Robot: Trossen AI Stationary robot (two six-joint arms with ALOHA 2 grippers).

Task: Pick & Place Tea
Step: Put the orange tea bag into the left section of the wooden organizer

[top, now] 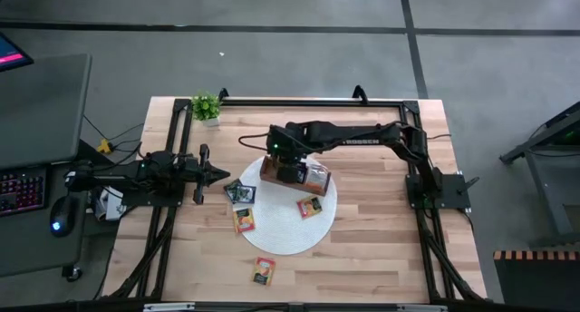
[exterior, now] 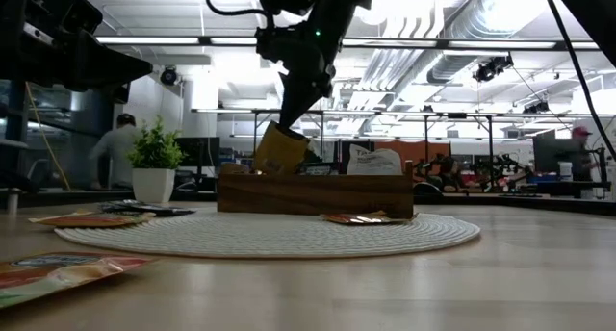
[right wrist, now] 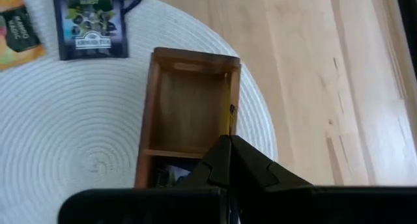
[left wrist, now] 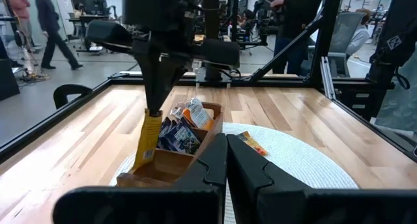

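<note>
One yellow sachet (exterior: 280, 151) is clamped in the right end effector (exterior: 291, 119) above the wooden box (exterior: 315, 193).
The sachet hangs at frame centre over the box's end compartment; the left end effector (top: 220, 173), fingers closed and empty, waits at the tabletop's (top: 381, 248) left.

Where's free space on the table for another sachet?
Bare wood between the round mat and the right arm's base, and along the near edge right of the lone sachet. Crowded: the mat's left rim, sachets clustered there, and around the wooden box.
</note>
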